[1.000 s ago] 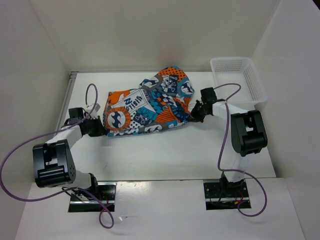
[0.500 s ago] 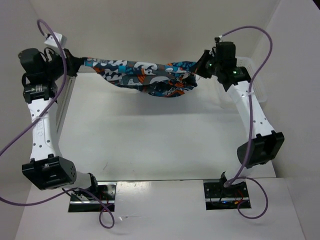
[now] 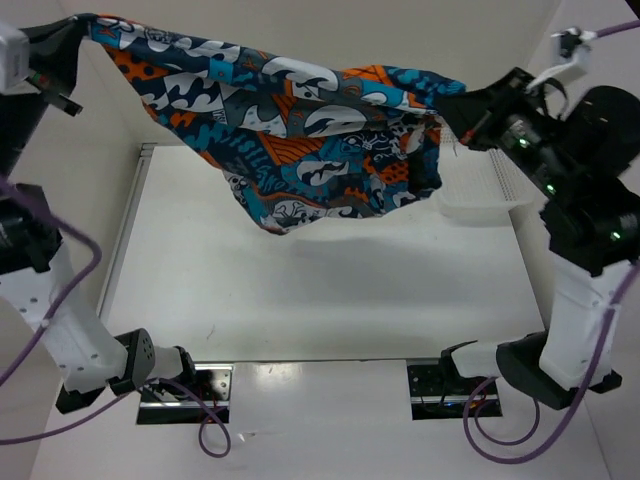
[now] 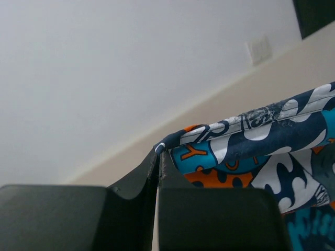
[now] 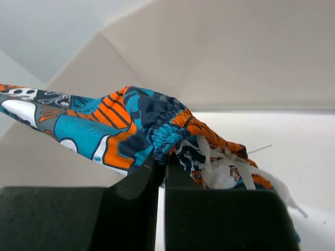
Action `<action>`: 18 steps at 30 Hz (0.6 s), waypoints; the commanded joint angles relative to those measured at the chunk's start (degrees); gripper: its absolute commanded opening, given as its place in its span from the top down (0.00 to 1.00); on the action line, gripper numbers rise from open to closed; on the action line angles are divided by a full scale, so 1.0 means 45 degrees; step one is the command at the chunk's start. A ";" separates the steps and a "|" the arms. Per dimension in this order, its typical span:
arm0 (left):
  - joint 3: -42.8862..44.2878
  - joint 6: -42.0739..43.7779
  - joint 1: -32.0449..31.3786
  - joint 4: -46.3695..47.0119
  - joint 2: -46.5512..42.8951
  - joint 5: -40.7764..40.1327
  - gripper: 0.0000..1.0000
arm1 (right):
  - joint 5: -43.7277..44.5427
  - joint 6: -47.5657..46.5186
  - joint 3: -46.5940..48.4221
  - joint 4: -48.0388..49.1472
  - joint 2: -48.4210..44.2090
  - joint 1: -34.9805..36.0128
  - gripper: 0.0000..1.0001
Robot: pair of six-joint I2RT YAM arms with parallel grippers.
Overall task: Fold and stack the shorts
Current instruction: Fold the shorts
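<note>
While the limp, seemingly light shorts sag across the upper frame, the left end effector and right end effector pinch opposite edges, sensible holds.

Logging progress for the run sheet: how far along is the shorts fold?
Done: the grasp. The left gripper and right gripper each pinch an end of the shorts, held stretched above the table. In hand: spreading them out. Left: laying flat, folding, stacking; no fold shows yet.
</note>
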 commanded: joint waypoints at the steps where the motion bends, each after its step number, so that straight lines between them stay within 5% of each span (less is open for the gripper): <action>1: 0.2017 0.0104 0.0340 -0.0199 0.0521 -0.1223 1.00 | 0.0918 -0.0431 0.2313 -0.2134 -0.0299 -0.0130 1.00; 8: 0.6551 0.0104 0.0340 -0.1022 0.2338 -0.0776 1.00 | 0.0916 -0.0021 0.5409 -0.5046 0.0541 -0.0130 1.00; 11: 0.6671 0.0104 0.0340 -0.1859 0.2964 -0.0442 1.00 | 0.1074 0.0096 0.3561 -0.4758 0.0017 -0.0130 1.00; 15: 0.6050 0.0104 0.0340 -0.3615 0.3687 -0.0207 1.00 | 0.1211 0.0759 -0.3610 -0.1442 -0.2111 -0.0130 1.00; 18: 0.5538 0.0104 0.0340 -0.4693 0.4331 -0.0012 1.00 | 0.0724 0.1014 -0.6751 0.0397 -0.2447 -0.0422 1.00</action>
